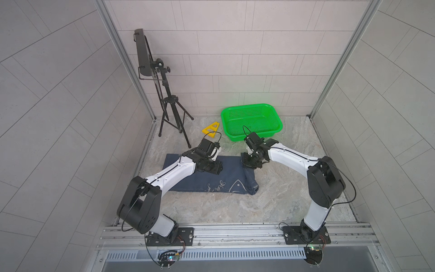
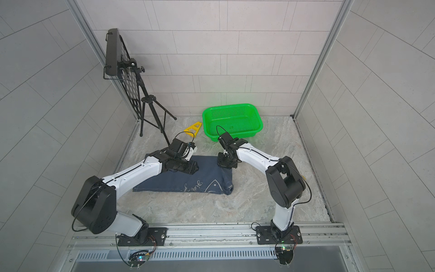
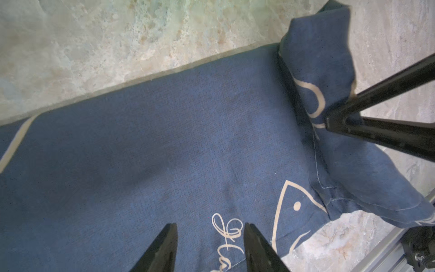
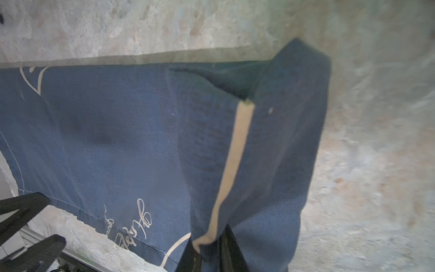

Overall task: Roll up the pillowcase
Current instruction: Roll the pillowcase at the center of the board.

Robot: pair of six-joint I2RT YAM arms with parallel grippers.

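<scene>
Pillowcase (image 1: 211, 179): it lies on the counter (image 1: 294, 193) between the two arms, well short of the green basket (image 1: 251, 117) behind it. Most of it is spread flat, print side up, with the fish drawing and the cursive lettering near its front edge.

Only its right end has been turned over. There a loose fold (image 1: 250, 182) sits on top of the flat part, puffy and uneven rather than a tight roll. In the left wrist view it flares wider toward the front corner.

The right claw (image 4: 209, 249) is clenched near the middle of the fold, with cloth and a pale printed stripe pinched between its fingers. The left claw (image 3: 209, 226) hangs released over the flat middle of the cloth, with its fingers apart and nothing between them. I cannot tell whether its tips touch the fabric.

By my judgement the rolling has barely started. One slack turn is made at the right end, and nearly the whole length toward the left has yet to be wound up. The first turn probably needs tightening and squaring, or the roll will go crooked.
</scene>
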